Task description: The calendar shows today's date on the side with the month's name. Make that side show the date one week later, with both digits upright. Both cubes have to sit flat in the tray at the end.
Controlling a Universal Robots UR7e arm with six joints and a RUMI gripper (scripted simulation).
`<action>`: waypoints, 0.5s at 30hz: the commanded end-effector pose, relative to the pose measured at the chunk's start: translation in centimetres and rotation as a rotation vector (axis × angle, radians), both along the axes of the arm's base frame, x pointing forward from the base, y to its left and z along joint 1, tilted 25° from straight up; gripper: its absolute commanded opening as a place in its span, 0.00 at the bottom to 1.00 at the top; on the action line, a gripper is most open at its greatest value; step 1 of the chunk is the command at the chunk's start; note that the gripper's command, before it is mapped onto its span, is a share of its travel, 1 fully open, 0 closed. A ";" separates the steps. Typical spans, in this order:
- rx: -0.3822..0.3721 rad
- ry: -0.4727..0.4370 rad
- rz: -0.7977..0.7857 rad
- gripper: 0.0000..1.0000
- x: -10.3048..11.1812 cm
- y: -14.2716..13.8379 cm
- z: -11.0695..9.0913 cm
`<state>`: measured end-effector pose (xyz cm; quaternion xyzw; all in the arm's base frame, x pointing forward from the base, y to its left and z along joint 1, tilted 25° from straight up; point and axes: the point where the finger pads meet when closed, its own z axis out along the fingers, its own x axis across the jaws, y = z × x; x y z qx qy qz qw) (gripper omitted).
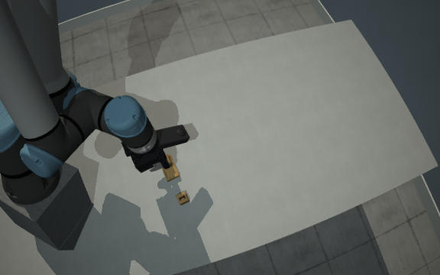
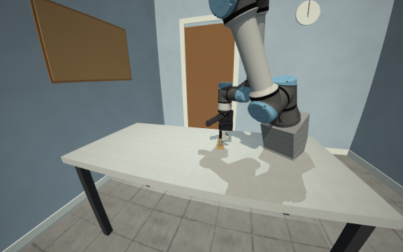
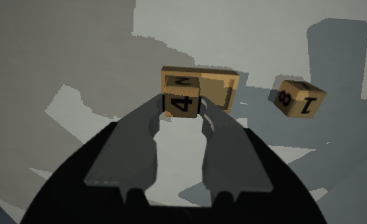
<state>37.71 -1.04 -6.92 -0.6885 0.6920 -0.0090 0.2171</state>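
Note:
The wooden tray (image 1: 173, 177) (image 2: 220, 148) (image 3: 209, 73) sits on the table under the gripper. My gripper (image 3: 181, 96) points down at the tray's left part in the wrist view. It is shut on a wooden cube (image 3: 178, 111) that shows a 4 on the face towards the camera and another black mark on its adjoining face. The cube's underside is hidden, so I cannot tell whether it touches the tray floor. The tray's right part holds no cube. The other cube (image 1: 182, 198) (image 3: 301, 100) lies on the table, apart from the tray, with a 1 and an 8 showing.
The table (image 1: 300, 114) (image 2: 135, 157) extends well beyond the tray. The arm's grey pedestal (image 1: 52, 214) (image 2: 285, 140) stands on it. The arm casts shadows over the tray and loose cube. In the wrist view the loose cube is right of the tray.

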 end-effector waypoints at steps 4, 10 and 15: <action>-0.001 -0.001 0.000 0.10 0.0 0.0 0.0; -0.001 -0.001 0.000 0.10 0.0 0.0 0.0; -0.001 -0.001 0.000 0.14 0.0 0.0 0.0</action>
